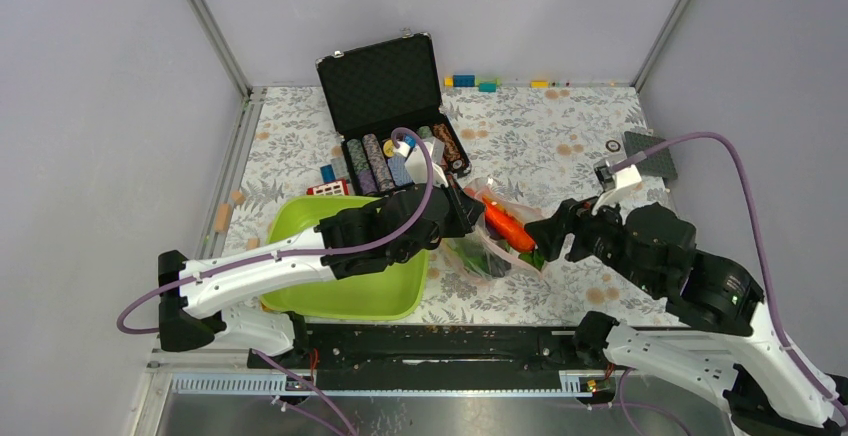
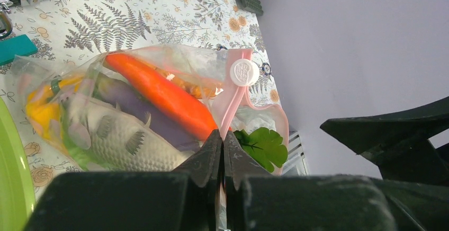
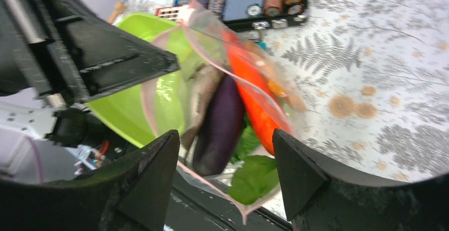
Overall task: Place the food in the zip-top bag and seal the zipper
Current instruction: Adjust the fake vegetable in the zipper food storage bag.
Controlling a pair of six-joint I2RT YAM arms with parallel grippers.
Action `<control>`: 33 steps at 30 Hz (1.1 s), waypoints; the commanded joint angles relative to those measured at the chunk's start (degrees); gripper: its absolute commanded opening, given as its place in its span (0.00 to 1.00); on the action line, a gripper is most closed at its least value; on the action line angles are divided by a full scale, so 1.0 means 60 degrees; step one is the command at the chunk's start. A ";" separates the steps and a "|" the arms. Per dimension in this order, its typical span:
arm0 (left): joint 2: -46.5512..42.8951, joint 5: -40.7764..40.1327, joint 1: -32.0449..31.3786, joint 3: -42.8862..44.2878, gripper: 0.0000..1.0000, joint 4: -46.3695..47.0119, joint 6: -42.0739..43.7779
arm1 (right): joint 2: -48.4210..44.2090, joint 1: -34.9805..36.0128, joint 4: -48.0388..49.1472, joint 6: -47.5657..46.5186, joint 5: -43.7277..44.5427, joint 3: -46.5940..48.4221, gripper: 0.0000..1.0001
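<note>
The clear crinkly zip-top bag (image 2: 180, 59), holding an orange carrot (image 2: 164, 96) and grey fish (image 2: 116, 138), sits on the floral table (image 1: 560, 136) beside the lime-green plastic tray (image 1: 300, 218). The left pincer (image 2: 223, 138) is clamped on its pink zipper strip (image 2: 233, 104), probably steadying the mouth; the right pincer (image 3: 225, 141) stands apart, gripping nothing.

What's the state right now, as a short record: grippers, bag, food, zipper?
left gripper: shut, pinching the zipper strip at the mouth
right gripper: open, jaws just clear of the zip-top bag
in bag: carrot, eggplant, fish, yellow pepper, lettuce
seal: white slider at one end, mouth looks unsealed
</note>
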 commanded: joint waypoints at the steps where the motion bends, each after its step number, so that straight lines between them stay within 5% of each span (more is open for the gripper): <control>1: -0.0349 -0.0259 -0.0018 0.0101 0.00 0.0852 0.0015 | 0.0061 0.0031 -0.0953 -0.0207 0.1626 0.0171 0.73; 8: -0.0357 -0.0176 -0.0024 0.0084 0.00 0.0886 0.0058 | 0.0961 0.0031 -0.1124 -0.0630 0.3280 -0.0105 0.66; 16: -0.0477 -0.0248 -0.0010 0.0006 0.00 0.0879 0.0087 | 0.1981 0.0016 -0.0828 -0.1189 0.2561 -0.0139 0.60; 24: -0.0704 0.0528 -0.0017 -0.0373 0.02 0.1778 0.1018 | 0.1824 -0.0255 0.0549 -0.2151 0.1972 -0.0949 0.15; 26: -0.0860 0.1160 -0.0022 -0.0494 0.17 0.2143 0.1791 | 0.1838 -0.0495 0.0867 -0.2368 0.1643 -0.0931 0.04; 33: -0.2187 0.2549 -0.0006 -0.0945 0.97 0.1993 0.4853 | 0.1510 -0.1431 0.1931 -0.3655 0.0747 -0.0700 0.00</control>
